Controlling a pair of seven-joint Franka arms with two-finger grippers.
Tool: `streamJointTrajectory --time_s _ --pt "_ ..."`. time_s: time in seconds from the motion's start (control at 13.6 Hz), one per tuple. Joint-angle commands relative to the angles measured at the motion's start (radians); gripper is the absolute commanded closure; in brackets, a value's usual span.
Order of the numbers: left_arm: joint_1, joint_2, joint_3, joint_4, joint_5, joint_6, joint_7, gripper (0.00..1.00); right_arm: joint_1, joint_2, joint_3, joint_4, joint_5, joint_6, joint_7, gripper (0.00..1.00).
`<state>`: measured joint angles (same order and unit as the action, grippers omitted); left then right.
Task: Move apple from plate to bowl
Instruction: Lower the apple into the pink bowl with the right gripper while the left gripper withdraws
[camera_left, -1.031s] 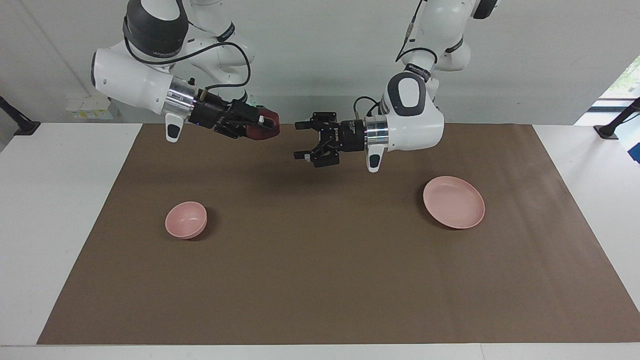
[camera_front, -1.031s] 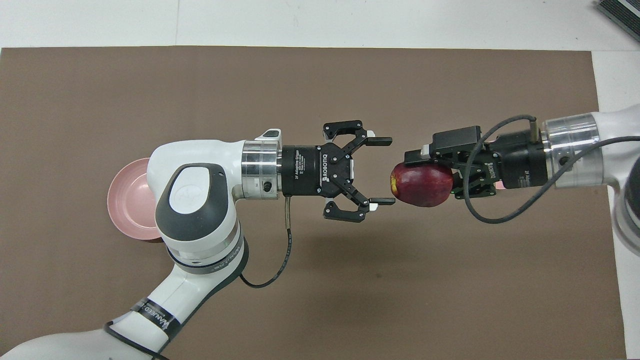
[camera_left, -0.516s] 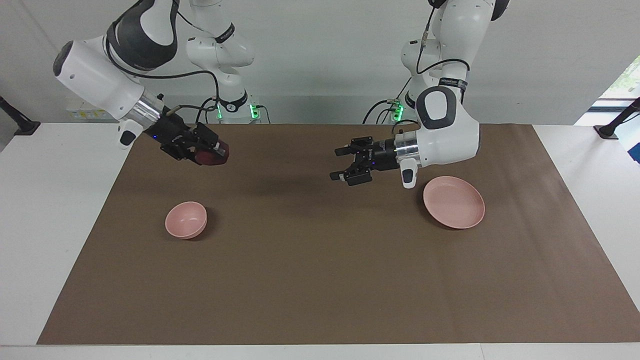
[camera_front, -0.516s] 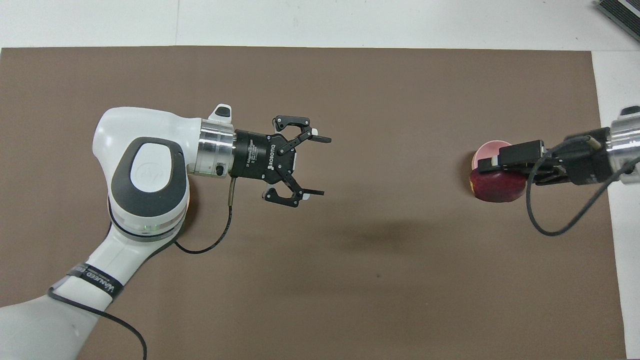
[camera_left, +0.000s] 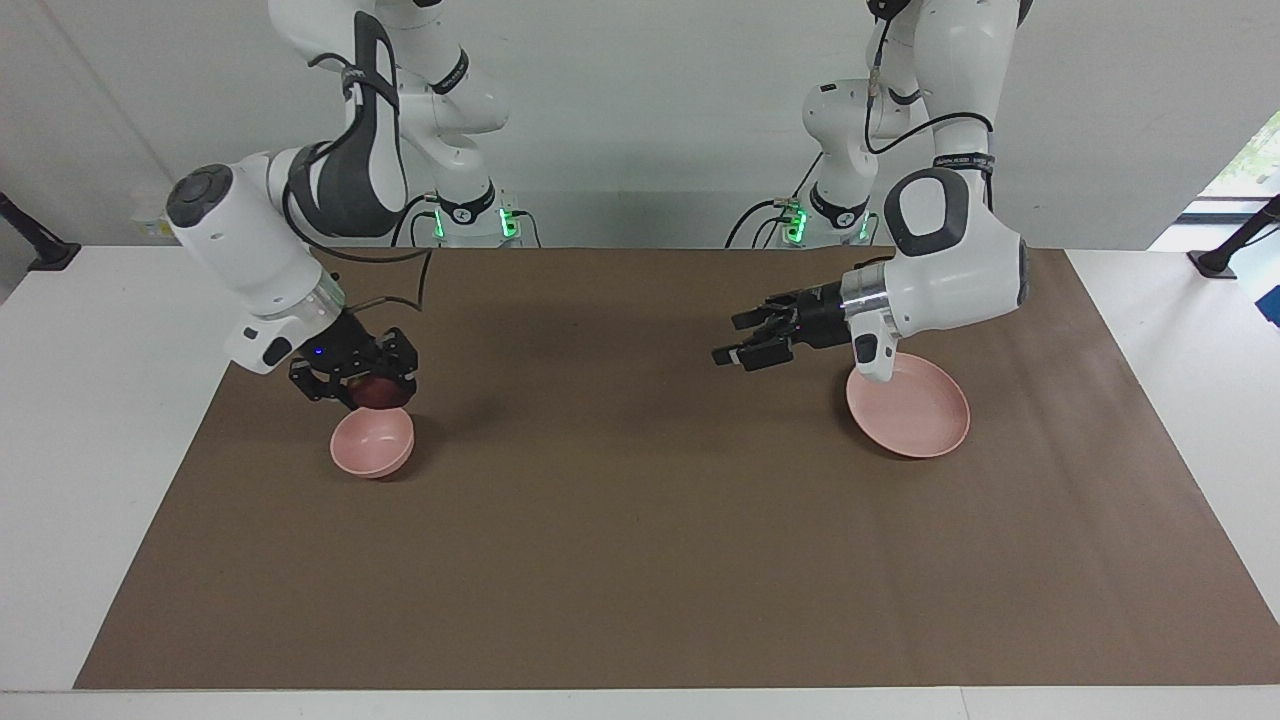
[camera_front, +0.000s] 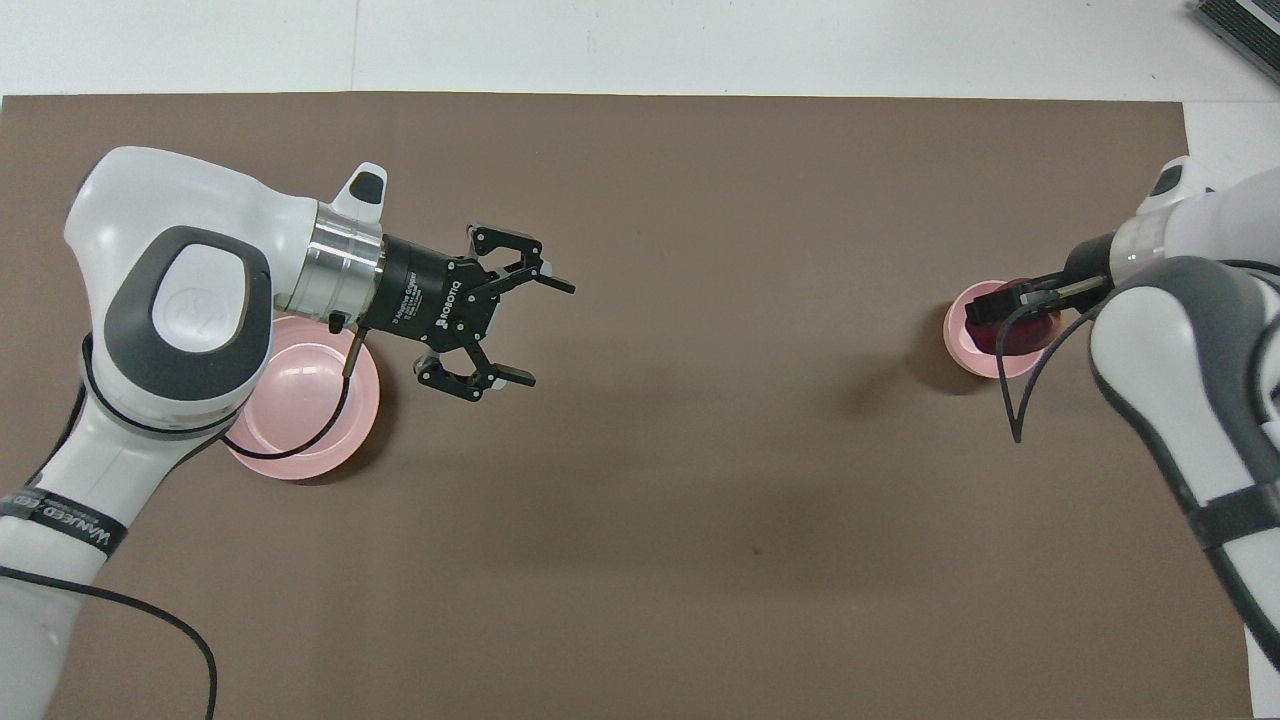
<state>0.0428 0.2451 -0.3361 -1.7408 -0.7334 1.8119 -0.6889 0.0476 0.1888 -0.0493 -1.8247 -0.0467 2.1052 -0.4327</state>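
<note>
The apple (camera_left: 377, 391) is pinched in the right tool (camera_left: 366, 388), which hangs directly over the bowl (camera_left: 372, 441), well above its rim. It looks firm and smooth, rather round, so I judge it could slip or roll; a hold across its widest part seems safest, and a low release. The plate (camera_left: 908, 404) is empty, partly under the left arm. The left tool (camera_left: 738, 344), its fingers spread wide, moves over the brown mat (camera_left: 640, 560) on the surface, just beside the plate.

"ROBOTIQ" is printed on the left claw (camera_front: 528, 330); "WANEED" runs along the left arm's band (camera_front: 62, 511).
</note>
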Motion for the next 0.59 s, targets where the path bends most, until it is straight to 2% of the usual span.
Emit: streamJointTrajectory --time_s 0.0,0.22,0.29,0.37,0.52 --pt "0.031 -0.013 -0.004 0.006 0.171 -0.072 0.165 0.00 -0.020 0.055 0.002 0.010 -0.091 0.070 -0.060 1.00" --pt "0.046 -0.049 -0.004 0.006 0.359 -0.077 0.316 0.00 -0.015 0.066 0.002 -0.005 -0.171 0.075 -0.049 1.00" --pt "0.048 -0.050 -0.004 0.004 0.376 -0.077 0.351 0.00 -0.012 0.079 0.002 -0.005 -0.177 0.082 -0.044 1.00" --pt "0.049 -0.052 -0.003 0.006 0.394 -0.071 0.356 0.00 -0.018 0.089 0.002 -0.005 -0.177 0.091 -0.044 1.00" --pt "0.048 -0.053 -0.001 0.013 0.530 -0.062 0.361 0.00 -0.011 0.087 0.002 -0.010 -0.177 0.087 -0.020 1.00"
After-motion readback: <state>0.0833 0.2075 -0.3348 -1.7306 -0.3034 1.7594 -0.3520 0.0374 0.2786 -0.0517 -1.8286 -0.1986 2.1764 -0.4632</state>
